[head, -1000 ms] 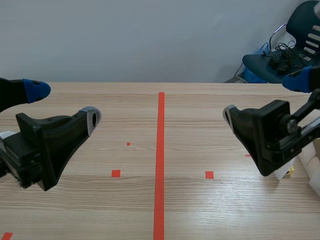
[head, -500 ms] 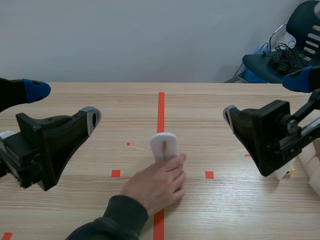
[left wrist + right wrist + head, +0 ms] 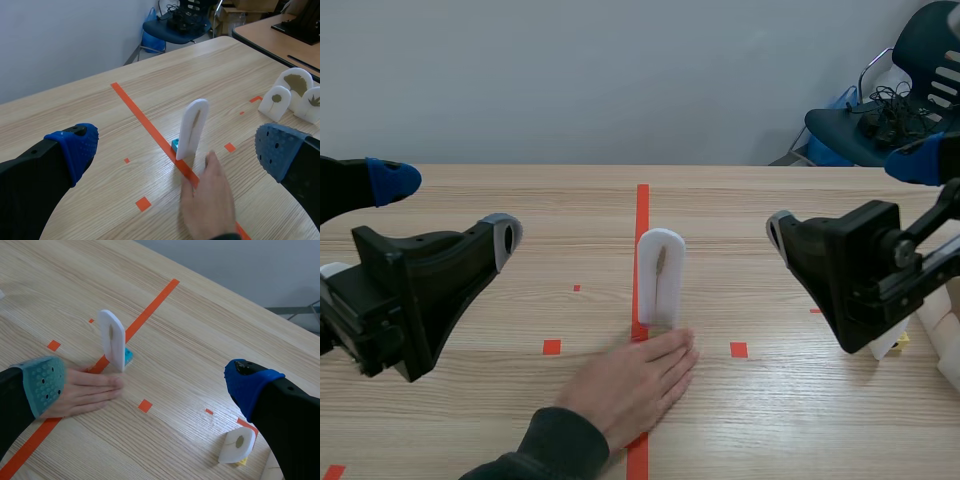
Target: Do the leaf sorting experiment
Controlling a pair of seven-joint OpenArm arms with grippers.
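wall: plain, pale, along the far side; dark chair at far right, cables on the seat.
table: light wood; red tape line down the middle, small red squares either side.
holder: white arch, upright on the tape line at mid-table, on a blue foot; slim brownish strip in its slot, probably a leaf, too small to be sure.
hand: a person's, flat on the table just near of the holder, fingertips by its foot; touching or not, cannot tell.
left gripper: above the table at left, spread wide, holding nothing.
right gripper: above the table at right, spread wide, holding nothing.
holder vs grippers: between the two, about midway, well apart from both and lower than either.
other holders: three white arches at the table's right edge, beside the right arm, leaf shapes on them.
progress: well under way, by the look; one holder set out at centre, nothing gripped, others already standing at the right side.
left to do: likely hand clear first, then holder picked up and carried to its side; any further holders after that.
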